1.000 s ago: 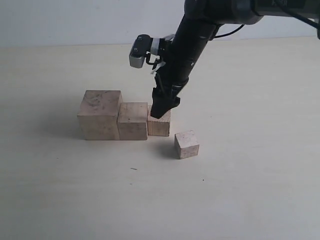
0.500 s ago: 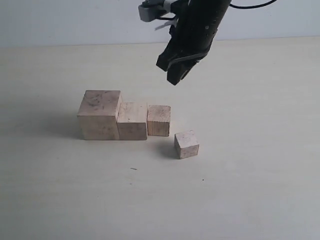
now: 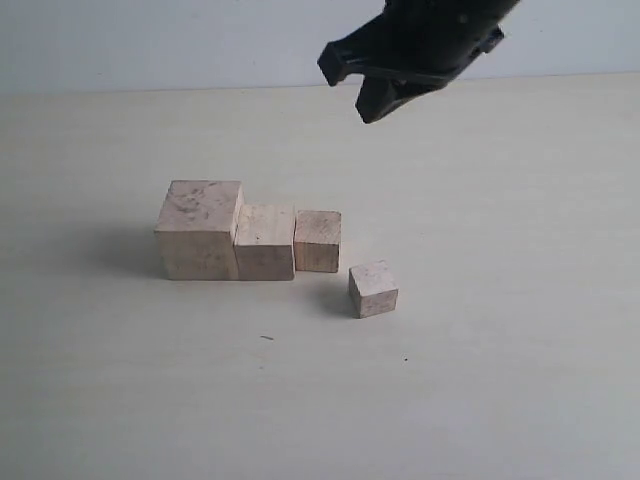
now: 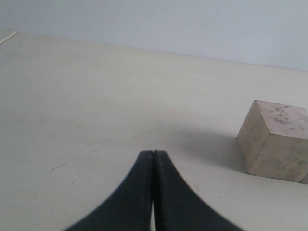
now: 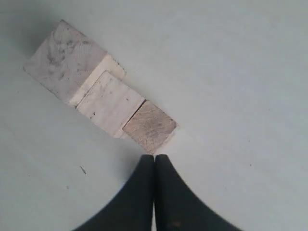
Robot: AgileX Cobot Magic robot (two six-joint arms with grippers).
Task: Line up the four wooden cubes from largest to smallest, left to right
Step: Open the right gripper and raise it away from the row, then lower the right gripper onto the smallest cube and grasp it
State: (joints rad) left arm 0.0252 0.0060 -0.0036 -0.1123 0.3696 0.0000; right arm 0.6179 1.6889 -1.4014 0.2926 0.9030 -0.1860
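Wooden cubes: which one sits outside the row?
The smallest cube, alone, nearer the exterior camera off the row's right end. The largest cube, second cube and third cube stand side by side in line.

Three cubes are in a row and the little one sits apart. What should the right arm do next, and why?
Probably open the right pincer and lower it over the smallest cube. In the exterior view that cube sits apart, forward and right of the third cube, not touching it. The pincer hangs shut and empty above.
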